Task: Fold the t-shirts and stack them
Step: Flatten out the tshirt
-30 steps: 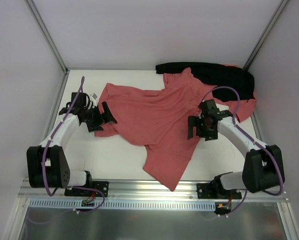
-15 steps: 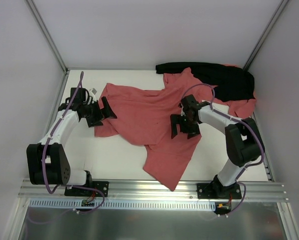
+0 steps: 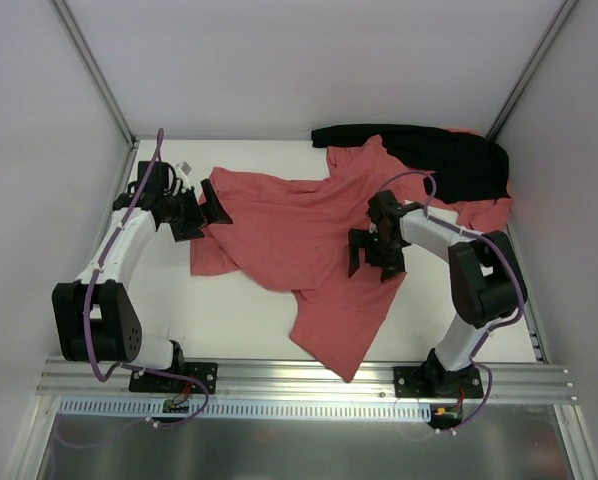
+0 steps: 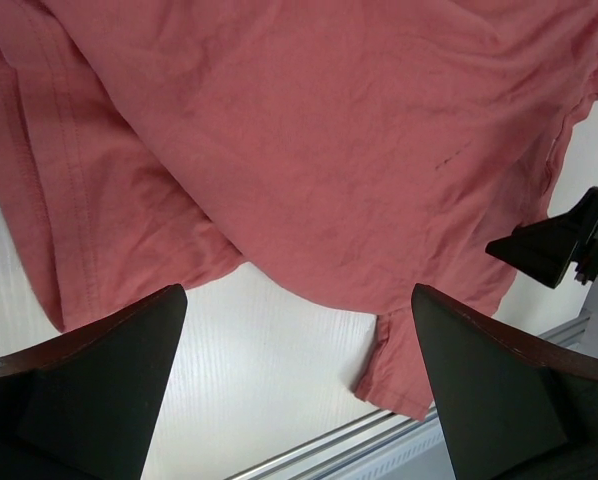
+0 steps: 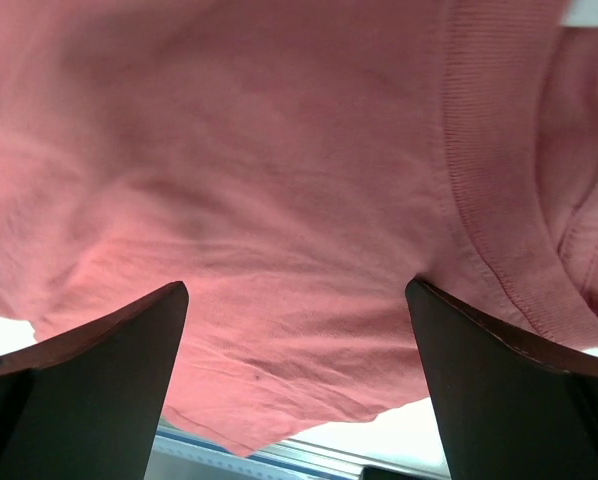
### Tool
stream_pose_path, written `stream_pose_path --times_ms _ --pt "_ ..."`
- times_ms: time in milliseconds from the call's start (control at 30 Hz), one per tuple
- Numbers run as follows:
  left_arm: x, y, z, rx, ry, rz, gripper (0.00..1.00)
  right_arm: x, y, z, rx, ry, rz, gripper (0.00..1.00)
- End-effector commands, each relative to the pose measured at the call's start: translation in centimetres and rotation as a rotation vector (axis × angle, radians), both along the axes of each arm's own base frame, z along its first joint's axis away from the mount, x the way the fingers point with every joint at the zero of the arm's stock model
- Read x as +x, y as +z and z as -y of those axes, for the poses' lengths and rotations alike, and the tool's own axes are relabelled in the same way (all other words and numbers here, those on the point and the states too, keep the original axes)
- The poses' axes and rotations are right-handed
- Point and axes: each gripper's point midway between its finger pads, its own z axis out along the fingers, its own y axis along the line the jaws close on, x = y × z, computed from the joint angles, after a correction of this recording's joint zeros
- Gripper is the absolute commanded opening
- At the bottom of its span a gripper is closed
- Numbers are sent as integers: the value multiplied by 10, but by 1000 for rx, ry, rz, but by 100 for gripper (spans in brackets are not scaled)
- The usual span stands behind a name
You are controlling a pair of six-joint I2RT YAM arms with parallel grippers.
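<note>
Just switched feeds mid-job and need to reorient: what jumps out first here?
A crumpled salmon-red t-shirt sprawls across the middle of the table. A black cloth lies over more red cloth at the far right corner. The left fingers hang open at the shirt's left edge, the right fingers open above its right side.

T-shirts point(image 3: 289, 225) lie on the table point(image 3: 229, 315), another garment point(image 3: 449, 155) behind them.
</note>
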Motion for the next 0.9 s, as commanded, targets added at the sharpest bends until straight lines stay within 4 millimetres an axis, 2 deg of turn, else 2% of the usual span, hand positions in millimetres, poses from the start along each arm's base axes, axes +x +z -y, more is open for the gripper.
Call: stream_pose_path --times_ms 0,67,133,167,233,300,333,433,567,733,833,867 --pt "1 6 -6 28 3 0 99 -7 -17 35 -162 -102 -75 99" --pt "0 8 -7 38 2 7 99 -5 -9 45 -224 -129 -67 99" --pt "-1 8 -8 43 3 8 99 6 5 58 -271 -136 -12 99" --pt "-2 8 -8 43 0 9 99 3 11 66 -301 -139 -20 99" --pt "-2 8 -8 44 2 12 99 12 24 90 -346 -184 21 100" --pt "-3 8 -8 43 3 15 99 13 31 108 -370 -229 27 100" --pt "-3 7 -7 41 2 14 99 14 36 124 -373 -275 33 99" --pt "-5 6 -4 16 2 10 99 17 46 149 -389 -319 48 99" --pt "-21 -7 5 -36 -8 -54 99 21 59 151 -368 -325 72 100" --pt "-64 -44 -23 145 -30 -281 99 24 71 140 -304 -346 105 100" --pt "-77 -43 -30 189 -44 -323 99 28 80 139 -299 -345 124 100" --pt "-87 -45 -30 191 -47 -361 99 30 85 139 -296 -345 141 100"
